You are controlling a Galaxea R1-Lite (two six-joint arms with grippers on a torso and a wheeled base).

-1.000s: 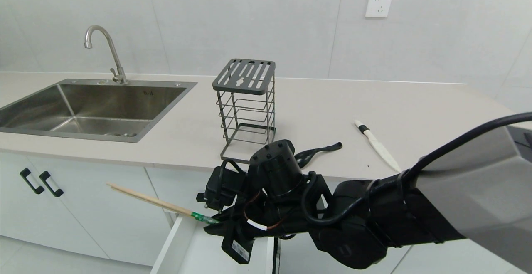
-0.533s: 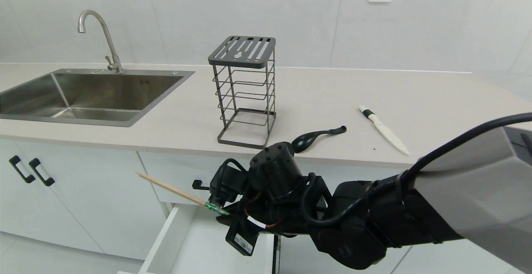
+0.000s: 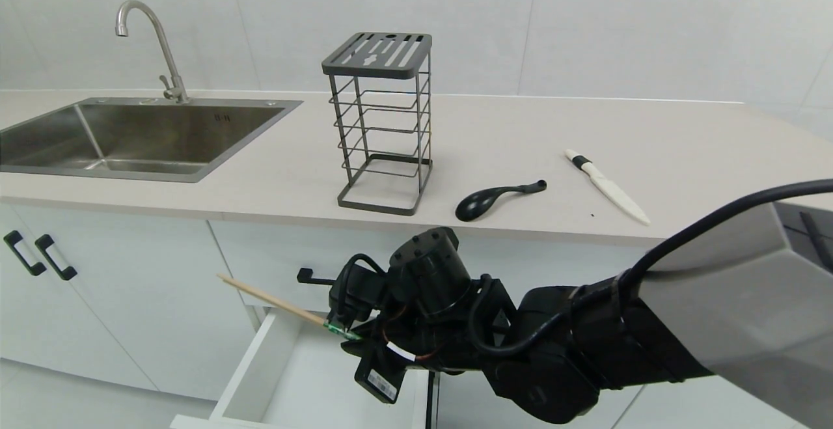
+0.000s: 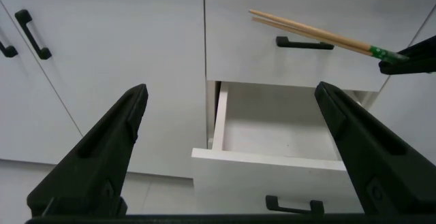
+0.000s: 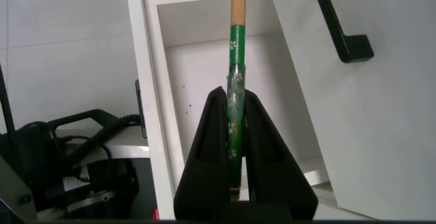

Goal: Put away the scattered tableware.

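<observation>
Where the right gripper point(image 3: 345, 334) point(image 5: 236, 98) pinches them by their green-patterned ends, the chopsticks point(image 3: 280, 304) point(image 5: 237, 47) point(image 4: 306, 30) jut straight out past its fingertips. They are a slim pair of pale wooden sticks, and their far tips hang free in the air. The two black fingers are clenched tight on them.

Directly under and beyond those fingers lies the pulled-out drawer point(image 3: 260, 364) point(image 5: 153, 81) point(image 4: 272, 176), a smooth white box with straight walls and an open top. Nothing stands between sticks and drawer. Just past the fingers is a shut drawer front with a black bar handle point(image 3: 312, 279) point(image 4: 303, 44).

The left gripper point(image 4: 231, 91) has its dark wedge-shaped fingers spread wide and grips nothing. The drawer's front edge lies out ahead between them.

Above and behind the right fingers runs the matte beige counter point(image 3: 520, 136). Near its front edge lie a glossy black spoon point(image 3: 491, 198) and a white knife point(image 3: 608, 186) with a black band, well apart. A dark wire rack point(image 3: 381, 123) with a slotted top stands upright, and a steel sink point(image 3: 130, 133) is set in farther off.
</observation>
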